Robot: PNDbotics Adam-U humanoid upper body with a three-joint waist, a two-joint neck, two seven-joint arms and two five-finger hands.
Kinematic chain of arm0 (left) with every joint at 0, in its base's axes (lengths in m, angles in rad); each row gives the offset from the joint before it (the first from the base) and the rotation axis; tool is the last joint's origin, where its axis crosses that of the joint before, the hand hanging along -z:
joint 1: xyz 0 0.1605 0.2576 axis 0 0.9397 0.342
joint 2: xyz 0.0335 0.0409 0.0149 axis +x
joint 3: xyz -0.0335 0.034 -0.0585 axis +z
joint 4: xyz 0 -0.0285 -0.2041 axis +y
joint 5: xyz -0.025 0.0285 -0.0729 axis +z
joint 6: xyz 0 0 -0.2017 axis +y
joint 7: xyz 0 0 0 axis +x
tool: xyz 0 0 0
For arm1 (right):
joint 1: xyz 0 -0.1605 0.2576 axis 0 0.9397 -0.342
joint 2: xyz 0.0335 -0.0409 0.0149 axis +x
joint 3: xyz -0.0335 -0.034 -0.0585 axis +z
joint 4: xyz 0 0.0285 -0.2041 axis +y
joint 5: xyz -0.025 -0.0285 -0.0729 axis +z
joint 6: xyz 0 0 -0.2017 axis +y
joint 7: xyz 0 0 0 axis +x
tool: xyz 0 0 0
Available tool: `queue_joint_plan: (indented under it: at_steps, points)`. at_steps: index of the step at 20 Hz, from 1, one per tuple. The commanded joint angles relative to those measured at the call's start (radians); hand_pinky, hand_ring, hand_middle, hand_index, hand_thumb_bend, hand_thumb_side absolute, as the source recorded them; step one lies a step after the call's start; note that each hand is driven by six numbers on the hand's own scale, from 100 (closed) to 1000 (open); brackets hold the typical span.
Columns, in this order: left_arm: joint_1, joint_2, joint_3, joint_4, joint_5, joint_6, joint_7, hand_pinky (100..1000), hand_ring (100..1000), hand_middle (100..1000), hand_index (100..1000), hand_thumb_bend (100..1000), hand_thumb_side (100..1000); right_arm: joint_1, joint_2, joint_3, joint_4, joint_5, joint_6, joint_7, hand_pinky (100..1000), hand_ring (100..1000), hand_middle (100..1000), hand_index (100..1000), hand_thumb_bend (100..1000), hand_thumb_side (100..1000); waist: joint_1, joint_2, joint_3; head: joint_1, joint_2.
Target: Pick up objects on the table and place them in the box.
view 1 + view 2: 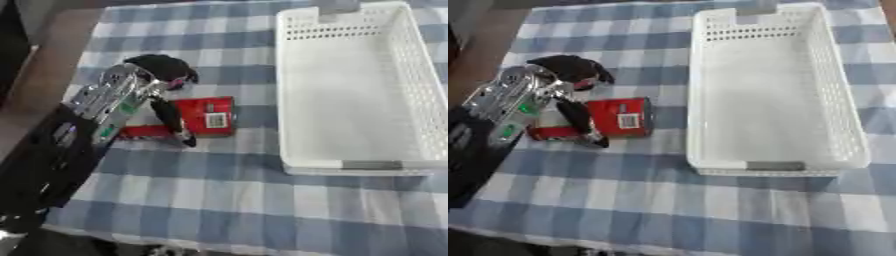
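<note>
**Closing on the red can**

Reaching in the left eye view, the left hand [162,75] sits over the red can [197,117] on the checked tablecloth [227,200], fingers curled above, thumb down its front face. Likely the grasp step; next would be lifting it across to the white basket [293,75].

In the right eye view, the thumb [579,122] touches the can; a closed grip isn't certain. The right hand is unseen.

Left hand [570,95] over red can [619,117]
</note>
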Motion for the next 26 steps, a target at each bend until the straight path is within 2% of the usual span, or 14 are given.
queue_joint_plan:
  at_steps: [1,10,11,12,13,14,15,16,17,18,19,22,25,26]
  points:
    - [-0.002,0.02,0.012,0.02,-0.052,-0.015,-0.009,739,792,851,952,828,452,-0.018,-0.009,-0.006,-0.022,0.0,0.001,-0.002,609,727,654,871,100,1000,-0.002,-0.01,-0.004,0.006,-0.004]
    - [-0.001,0.056,-0.038,0.065,-0.119,-0.086,-0.01,758,794,848,946,825,411,-0.022,-0.012,-0.005,-0.024,0.003,0.002,0.001,609,727,654,867,100,1000,0.005,-0.007,-0.011,0.009,-0.004]
    - [-0.004,0.062,-0.043,0.06,-0.128,-0.091,-0.01,719,759,810,913,776,385,-0.022,-0.013,-0.005,-0.024,0.003,0.002,0.002,610,727,654,867,100,1000,0.006,-0.007,-0.012,0.009,-0.004]
    - [-0.006,0.068,-0.047,0.05,-0.138,-0.092,-0.009,726,765,816,918,784,388,-0.022,-0.013,-0.004,-0.024,0.003,0.002,0.003,610,727,654,867,100,1000,0.007,-0.007,-0.012,0.01,-0.004]
    - [-0.007,0.071,-0.049,0.037,-0.147,-0.089,-0.001,627,700,751,836,653,332,-0.022,-0.014,-0.004,-0.024,0.003,0.002,0.004,610,728,654,867,100,1000,0.007,-0.007,-0.012,0.01,-0.004]
    - [-0.006,0.074,-0.051,0.026,-0.155,-0.085,0.014,641,711,759,849,680,340,-0.022,-0.014,-0.003,-0.023,0.003,0.001,0.005,610,728,654,867,100,1000,0.008,-0.007,-0.012,0.01,-0.004]
    - [-0.006,0.076,-0.053,0.018,-0.159,-0.08,0.033,566,644,697,771,476,291,-0.022,-0.014,-0.003,-0.023,0.003,0.001,0.005,610,728,654,866,100,1000,0.008,-0.007,-0.012,0.011,-0.004]
    - [-0.004,0.077,-0.055,0.013,-0.161,-0.076,0.056,556,632,685,759,447,281,-0.022,-0.014,-0.003,-0.023,0.003,0.001,0.006,610,728,654,866,100,1000,0.008,-0.007,-0.012,0.011,-0.004]
    - [-0.002,0.078,-0.058,0.013,-0.16,-0.073,0.078,527,601,649,724,380,251,-0.022,-0.014,-0.003,-0.023,0.004,0.001,0.006,610,728,654,865,100,1000,0.009,-0.007,-0.013,0.012,-0.004]
    - [-0.001,0.078,-0.061,0.016,-0.158,-0.072,0.097,523,597,644,720,373,248,-0.022,-0.014,-0.003,-0.023,0.004,0.001,0.007,610,728,654,865,100,1000,0.009,-0.007,-0.013,0.012,-0.004]
    - [0.0,0.078,-0.063,0.019,-0.157,-0.071,0.115,484,553,593,679,291,194,-0.022,-0.014,-0.003,-0.023,0.004,0.001,0.007,610,728,654,865,100,1000,0.01,-0.007,-0.013,0.013,-0.004]
    - [0.003,0.075,-0.066,0.028,-0.15,-0.066,0.166,439,507,536,649,212,100,-0.022,-0.014,-0.004,-0.023,0.004,0.001,0.007,610,727,654,864,100,1000,0.01,-0.007,-0.014,0.014,-0.004]
    - [0.004,0.073,-0.065,0.034,-0.15,-0.053,0.217,347,416,458,582,164,100,-0.023,-0.014,-0.005,-0.024,0.006,0.002,0.006,610,727,654,863,100,1000,0.01,-0.006,-0.014,0.016,-0.004]
    - [0.003,0.074,-0.061,0.034,-0.154,-0.047,0.233,347,416,458,582,164,100,-0.022,-0.014,-0.006,-0.023,0.006,0.003,0.006,610,727,654,863,100,1000,0.01,-0.006,-0.014,0.017,-0.004]
